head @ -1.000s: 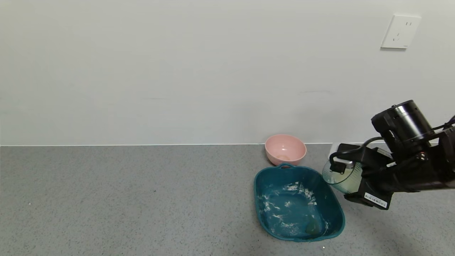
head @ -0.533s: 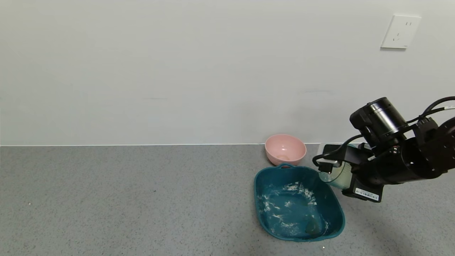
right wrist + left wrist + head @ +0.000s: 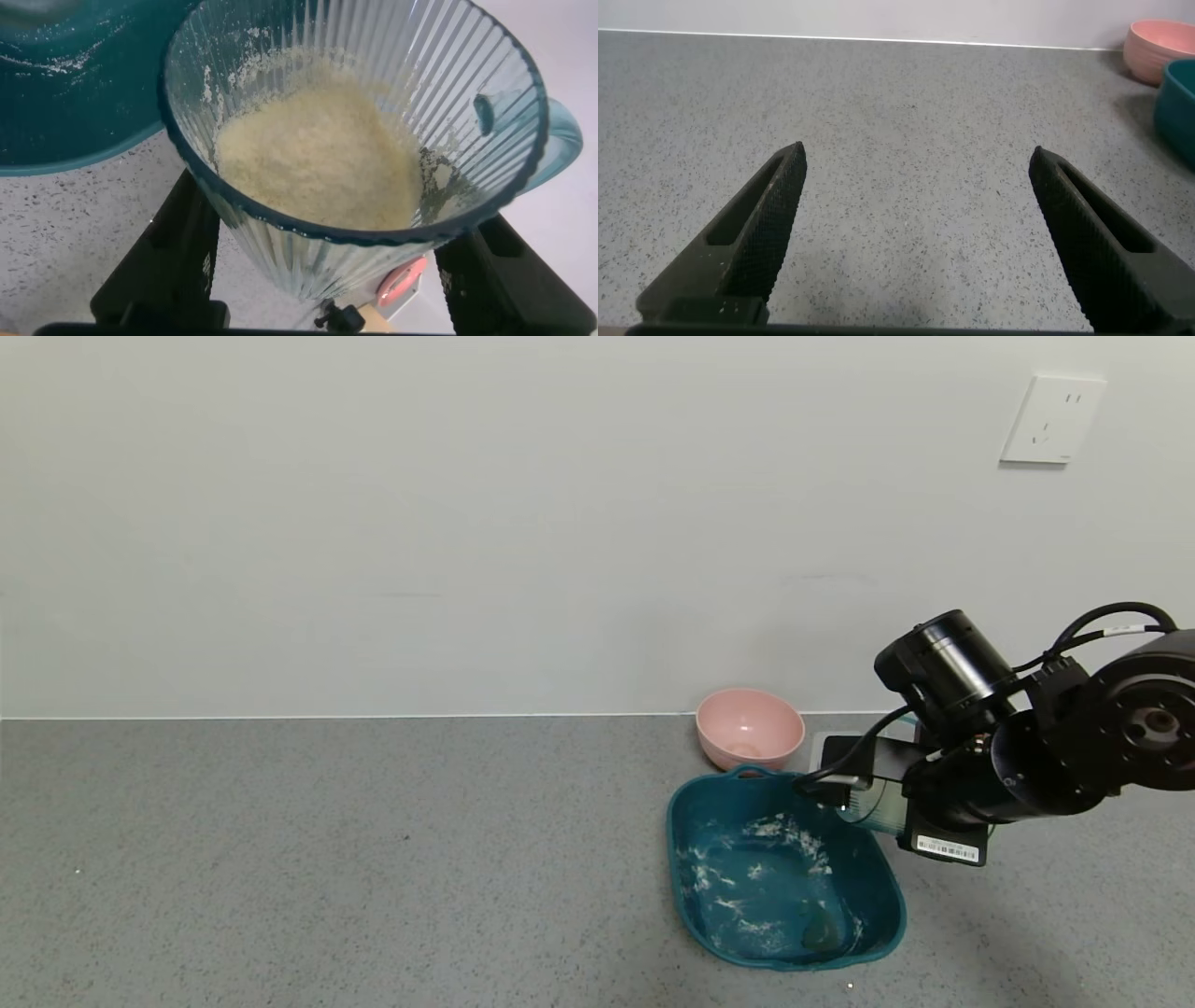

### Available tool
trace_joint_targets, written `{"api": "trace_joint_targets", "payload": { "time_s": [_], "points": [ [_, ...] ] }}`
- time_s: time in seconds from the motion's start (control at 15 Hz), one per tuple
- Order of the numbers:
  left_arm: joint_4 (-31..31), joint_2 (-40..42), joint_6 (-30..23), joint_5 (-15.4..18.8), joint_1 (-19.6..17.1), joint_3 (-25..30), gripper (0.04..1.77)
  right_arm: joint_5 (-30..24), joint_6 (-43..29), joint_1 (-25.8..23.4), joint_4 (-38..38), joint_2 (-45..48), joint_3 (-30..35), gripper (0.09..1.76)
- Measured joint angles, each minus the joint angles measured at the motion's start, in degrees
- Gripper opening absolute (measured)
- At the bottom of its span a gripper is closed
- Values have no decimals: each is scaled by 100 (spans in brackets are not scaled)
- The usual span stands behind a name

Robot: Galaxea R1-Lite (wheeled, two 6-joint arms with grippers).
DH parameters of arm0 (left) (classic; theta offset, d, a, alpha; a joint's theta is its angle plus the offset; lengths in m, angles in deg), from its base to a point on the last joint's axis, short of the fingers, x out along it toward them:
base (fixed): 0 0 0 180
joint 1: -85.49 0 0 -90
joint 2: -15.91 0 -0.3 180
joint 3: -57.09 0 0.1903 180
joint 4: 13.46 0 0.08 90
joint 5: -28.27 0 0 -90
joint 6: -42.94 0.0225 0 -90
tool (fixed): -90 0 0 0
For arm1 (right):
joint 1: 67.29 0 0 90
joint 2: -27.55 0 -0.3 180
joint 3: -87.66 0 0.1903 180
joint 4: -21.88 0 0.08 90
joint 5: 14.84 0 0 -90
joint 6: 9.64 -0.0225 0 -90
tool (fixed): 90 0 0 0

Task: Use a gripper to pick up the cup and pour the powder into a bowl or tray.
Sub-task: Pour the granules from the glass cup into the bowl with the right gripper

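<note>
My right gripper (image 3: 870, 786) is shut on the cup (image 3: 881, 810), a clear ribbed blue-green mug, and holds it tipped over the far right rim of the dark teal tray (image 3: 882, 905). In the right wrist view the black fingers (image 3: 173, 257) clamp the cup (image 3: 299, 247) on both sides; its handle sticks out to one side. White clumpy powder (image 3: 318, 159) fills the cup's bottom. The tray (image 3: 75, 103) lies just beyond the cup's mouth. Powder smears (image 3: 784, 831) streak the tray floor. My left gripper (image 3: 915, 154) is open and empty over bare counter.
A pink bowl (image 3: 750, 728) stands behind the tray, against the wall; it also shows in the left wrist view (image 3: 1158, 47). A black flat object (image 3: 823, 744) lies behind the right gripper. A wall socket (image 3: 1052, 418) is up right. Grey counter stretches to the left.
My right arm has turned with the cup, barely shifting at the tray's far right rim. The tray and bowl have not moved.
</note>
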Motion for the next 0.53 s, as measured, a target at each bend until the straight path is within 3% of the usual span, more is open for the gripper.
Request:
{"api": "trace_joint_targets", "payload": {
  "time_s": [0.53],
  "points": [
    [0, 0, 2, 0, 0, 0, 172, 731, 488, 317, 0, -179, -118, 134]
  ]
}}
